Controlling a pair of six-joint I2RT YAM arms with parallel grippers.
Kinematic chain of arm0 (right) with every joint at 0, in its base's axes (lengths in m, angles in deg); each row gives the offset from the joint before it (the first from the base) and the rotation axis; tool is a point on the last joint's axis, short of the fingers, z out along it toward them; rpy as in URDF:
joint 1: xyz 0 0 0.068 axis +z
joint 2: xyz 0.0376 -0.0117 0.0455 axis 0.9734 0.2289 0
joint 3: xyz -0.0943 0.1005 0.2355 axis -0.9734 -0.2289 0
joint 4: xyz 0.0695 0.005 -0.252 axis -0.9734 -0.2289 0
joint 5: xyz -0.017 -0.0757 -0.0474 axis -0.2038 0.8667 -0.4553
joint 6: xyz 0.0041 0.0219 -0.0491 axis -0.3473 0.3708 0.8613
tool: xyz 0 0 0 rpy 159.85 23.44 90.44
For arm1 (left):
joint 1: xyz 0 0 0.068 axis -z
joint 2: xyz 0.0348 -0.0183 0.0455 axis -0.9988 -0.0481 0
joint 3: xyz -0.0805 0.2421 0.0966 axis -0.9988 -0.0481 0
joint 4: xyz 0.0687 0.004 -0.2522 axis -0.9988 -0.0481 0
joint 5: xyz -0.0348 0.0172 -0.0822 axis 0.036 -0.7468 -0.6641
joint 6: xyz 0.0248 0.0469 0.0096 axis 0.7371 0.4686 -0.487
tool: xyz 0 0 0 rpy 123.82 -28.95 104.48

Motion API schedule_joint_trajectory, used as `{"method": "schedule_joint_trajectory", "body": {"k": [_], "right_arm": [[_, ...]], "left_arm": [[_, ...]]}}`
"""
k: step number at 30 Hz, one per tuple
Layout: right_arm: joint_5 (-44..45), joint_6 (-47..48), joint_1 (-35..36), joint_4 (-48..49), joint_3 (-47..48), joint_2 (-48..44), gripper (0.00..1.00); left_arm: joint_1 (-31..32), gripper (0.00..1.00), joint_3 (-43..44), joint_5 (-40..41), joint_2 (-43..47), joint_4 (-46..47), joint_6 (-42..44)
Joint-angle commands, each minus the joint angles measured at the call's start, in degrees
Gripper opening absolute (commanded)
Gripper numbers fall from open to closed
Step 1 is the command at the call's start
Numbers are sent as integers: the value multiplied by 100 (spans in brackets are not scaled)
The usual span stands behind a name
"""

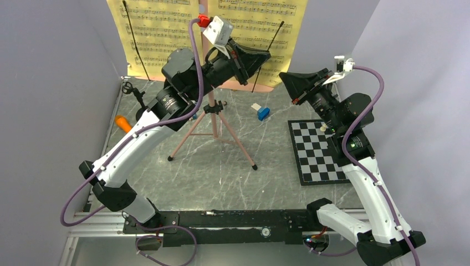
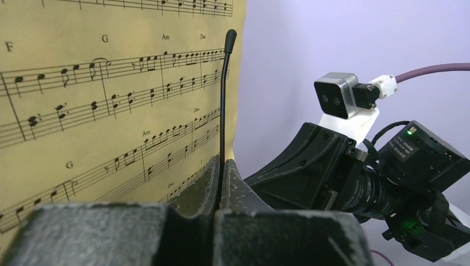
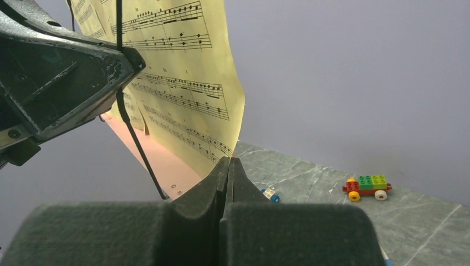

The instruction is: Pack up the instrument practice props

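Yellow sheet-music pages (image 1: pixel 166 27) stand on the tall pink tripod music stand (image 1: pixel 213 124) at the back of the table. My left gripper (image 1: pixel 270 54) is raised at the pages' right edge, shut on the stand's thin black page-holder wire (image 2: pixel 223 100). The wire rises straight up from between the pads in front of the pages (image 2: pixel 83 111). My right gripper (image 1: pixel 284 76) hovers just right of it, shut on the lower right corner of the right-hand page. An orange toy microphone (image 1: pixel 123 123) and a small black mic stand (image 1: pixel 130 88) sit at the far left.
A black-and-white chessboard (image 1: pixel 316 149) lies under the right arm. A blue and white block toy (image 1: pixel 260 112) sits right of the tripod. A red, green and yellow block car (image 3: pixel 367 187) and a small blue-wheeled piece (image 3: pixel 270 194) lie near the back wall.
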Motion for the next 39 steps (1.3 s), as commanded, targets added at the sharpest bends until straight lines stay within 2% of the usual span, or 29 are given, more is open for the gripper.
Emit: {"method": "schedule_joint_trajectory", "body": {"k": [1, 7, 19, 32, 39], "right_arm": [[10, 18, -25, 76, 64, -100, 0], [198, 164, -21, -129, 147, -281, 0], [412, 566, -20, -968, 59, -1378, 0], [-999, 951, -21, -1344, 264, -2249, 0], [-1216, 1021, -21, -1522, 269, -2680, 0]], "left_arm": [[-12, 0, -161, -44, 375, 156, -30], [-13, 0, -533, 53, 672, 500, -56], [-14, 0, -920, 502, 911, 720, 123], [-17, 0, -1308, 1057, 1056, 990, 94], [-10, 0, -1460, 1323, 1052, 1058, 98]]}}
